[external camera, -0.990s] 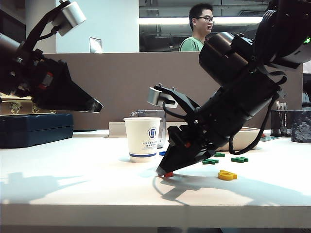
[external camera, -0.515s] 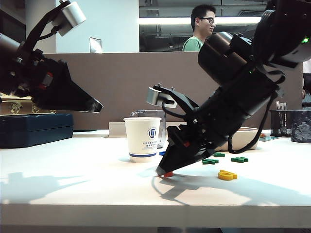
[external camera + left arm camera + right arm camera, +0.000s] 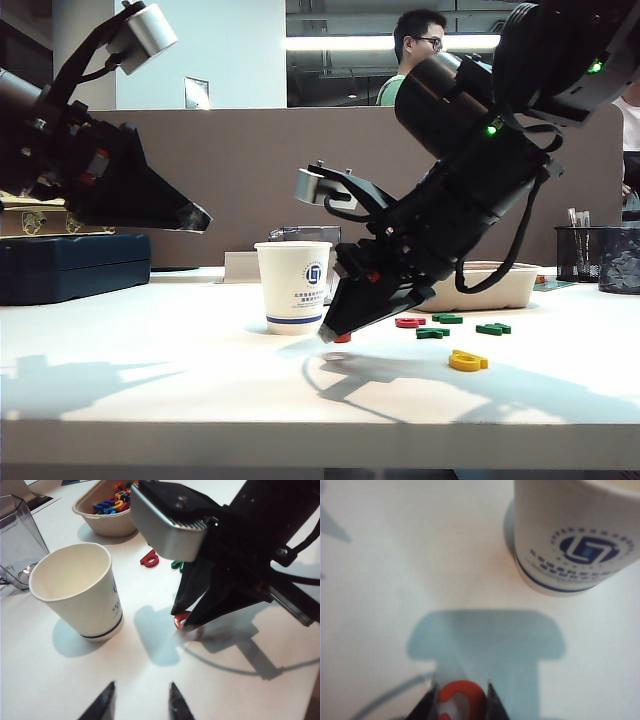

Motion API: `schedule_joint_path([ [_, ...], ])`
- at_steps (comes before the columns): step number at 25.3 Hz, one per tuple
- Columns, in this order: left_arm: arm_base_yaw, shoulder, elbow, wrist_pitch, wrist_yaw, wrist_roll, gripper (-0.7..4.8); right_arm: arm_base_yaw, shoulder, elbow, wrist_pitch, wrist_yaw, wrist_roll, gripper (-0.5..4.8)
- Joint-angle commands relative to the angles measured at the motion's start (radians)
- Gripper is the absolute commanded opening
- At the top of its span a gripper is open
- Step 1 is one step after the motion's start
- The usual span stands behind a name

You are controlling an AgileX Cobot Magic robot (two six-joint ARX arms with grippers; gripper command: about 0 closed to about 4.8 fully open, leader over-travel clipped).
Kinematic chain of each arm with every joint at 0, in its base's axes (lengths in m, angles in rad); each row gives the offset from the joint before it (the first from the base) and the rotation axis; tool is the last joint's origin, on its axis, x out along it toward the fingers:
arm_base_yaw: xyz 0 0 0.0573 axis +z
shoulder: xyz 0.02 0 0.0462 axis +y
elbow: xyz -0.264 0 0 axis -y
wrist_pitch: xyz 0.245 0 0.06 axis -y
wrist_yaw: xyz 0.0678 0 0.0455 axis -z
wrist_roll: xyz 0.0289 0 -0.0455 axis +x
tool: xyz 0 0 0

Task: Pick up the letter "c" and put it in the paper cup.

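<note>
The letter "c", small and orange-red, sits pinched between the tips of my right gripper. In the exterior view the right gripper points down to the left, with the letter "c" just above the table, close to the right of the paper cup. The paper cup is white with a blue logo, upright and empty inside. My left gripper hangs high at the left, well away from the cup. Its fingers stand open with nothing between them.
A beige tray with several coloured letters stands behind the right arm. A darker red letter, green letters and a yellow letter lie to the right. A blue case sits at the far left, a clear container behind the cup.
My right gripper has risen a little off the table with the letter and shifted slightly left toward the cup. The left arm has not moved.
</note>
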Motion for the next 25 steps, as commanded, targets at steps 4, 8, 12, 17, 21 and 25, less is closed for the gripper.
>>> schedule_joint_path([
  [4, 0.0, -0.002, 0.002, 0.012, -0.003, -0.002, 1.3, -0.003, -0.028, 0.039, 0.0, 0.027, 0.0, 0.81],
  [8, 0.0, -0.002, 0.002, 0.013, -0.003, -0.002, 1.3, -0.003, -0.058, 0.056, 0.001, 0.041, 0.0, 0.81],
  [12, 0.0, -0.002, 0.002, 0.013, -0.003, -0.002, 1.3, -0.004, -0.072, 0.089, 0.0, 0.043, 0.0, 0.81],
  [17, 0.0, -0.002, 0.003, 0.013, -0.003, -0.002, 1.3, -0.004, -0.072, 0.159, 0.0, 0.043, 0.0, 0.81],
  [21, 0.0, -0.002, 0.002, 0.013, -0.003, -0.002, 1.3, -0.005, -0.071, 0.2, 0.003, 0.043, -0.001, 0.81],
  [25, 0.0, -0.002, 0.002, 0.013, -0.003, -0.002, 1.3, -0.005, -0.069, 0.217, 0.015, 0.042, -0.003, 0.82],
])
